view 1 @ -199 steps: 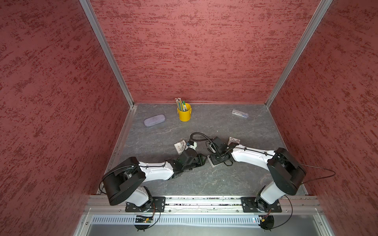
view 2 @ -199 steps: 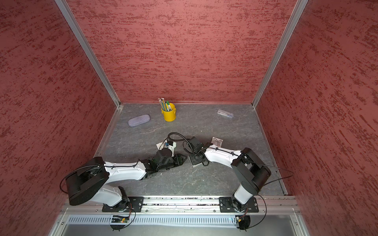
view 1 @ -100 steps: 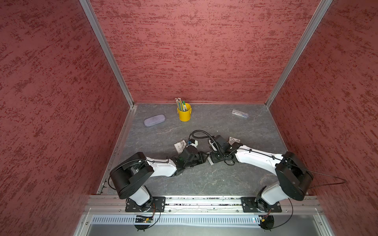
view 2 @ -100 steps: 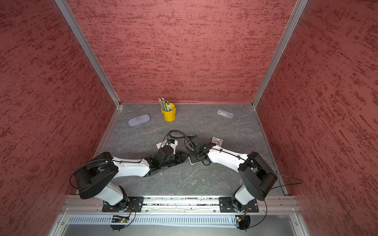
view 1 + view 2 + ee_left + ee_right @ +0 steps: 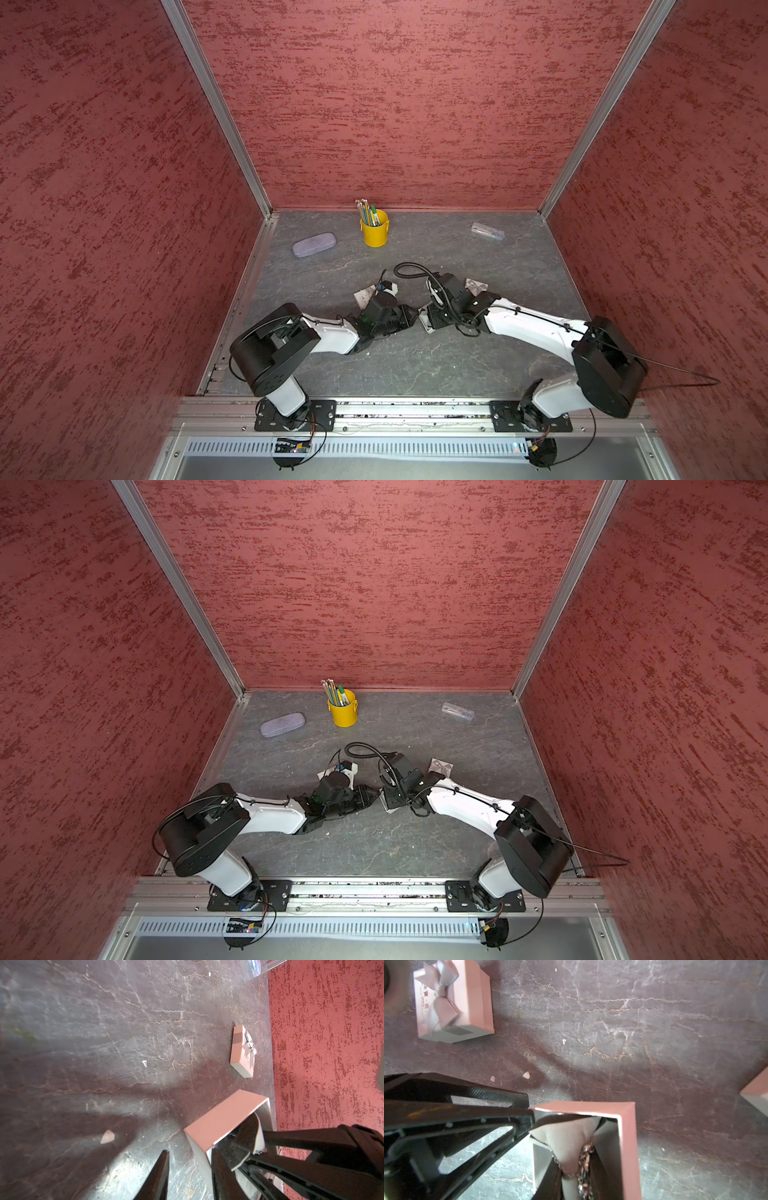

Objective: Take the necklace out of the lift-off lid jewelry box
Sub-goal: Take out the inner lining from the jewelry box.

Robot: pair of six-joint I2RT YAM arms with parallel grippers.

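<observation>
In both top views the open pink cardboard jewelry box point(image 5: 426, 327) sits midway between the side edges of the grey stone-patterned worktop point(image 5: 415, 365), with the left gripper point(image 5: 413, 318) and right gripper point(image 5: 434, 318) meeting at it. Left wrist view: the left gripper's jaws straddle one box wall, clamping unclear; the right gripper is clenched on the pale padded insert point(image 5: 250, 1134), which is best lifted slowly and straight up. Right wrist view: the rose-toned chain necklace point(image 5: 584, 1157) drapes that insert inside the box; print on the pink bow-tied carton point(image 5: 467, 1001) is illegible.

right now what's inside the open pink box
A pale cushion with the necklace chain draped on it, pinched by the right claw. The box floor beneath is covered.
</observation>
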